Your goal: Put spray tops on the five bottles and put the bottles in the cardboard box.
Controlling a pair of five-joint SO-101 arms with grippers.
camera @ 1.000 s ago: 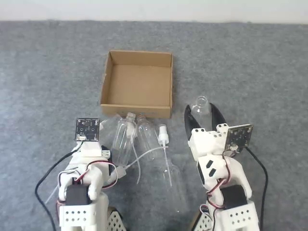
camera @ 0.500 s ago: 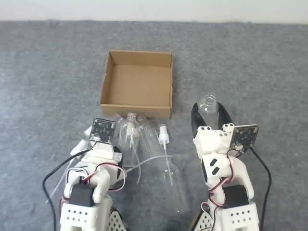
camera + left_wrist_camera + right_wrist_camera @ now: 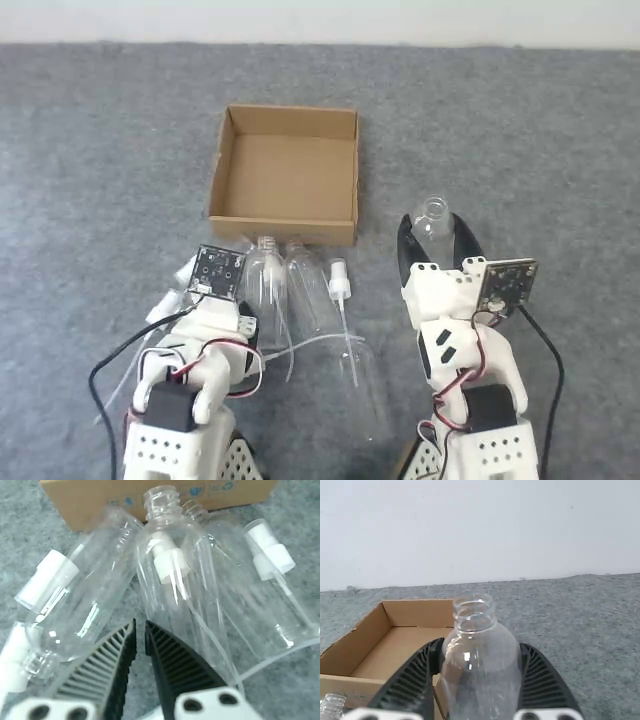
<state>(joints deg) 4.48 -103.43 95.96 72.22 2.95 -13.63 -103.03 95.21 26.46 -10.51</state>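
Observation:
My right gripper [image 3: 433,228] is shut on a clear uncapped bottle [image 3: 434,209], held upright to the right of the cardboard box [image 3: 285,190]. The right wrist view shows that bottle [image 3: 477,665] between both fingers [image 3: 410,680], its neck open. My left gripper [image 3: 140,628] is shut with nothing in it, just short of several clear bottles lying in front of the box. The middle bottle [image 3: 165,580] has an open neck. The one beside it [image 3: 240,600] has an open neck too [image 3: 270,555]. Another bottle [image 3: 85,605] lies on the other side.
Loose white spray tops [image 3: 47,577] with thin tubes lie among the bottles. One more bottle [image 3: 362,385] lies between the two arm bases, and a spray top [image 3: 340,280] sits above it. The empty box [image 3: 395,645] rests on grey carpet.
The left arm swung slightly to the right, toward the lying bottles. The right gripper shifted slightly right with its bottle. Little differs over the last half second.

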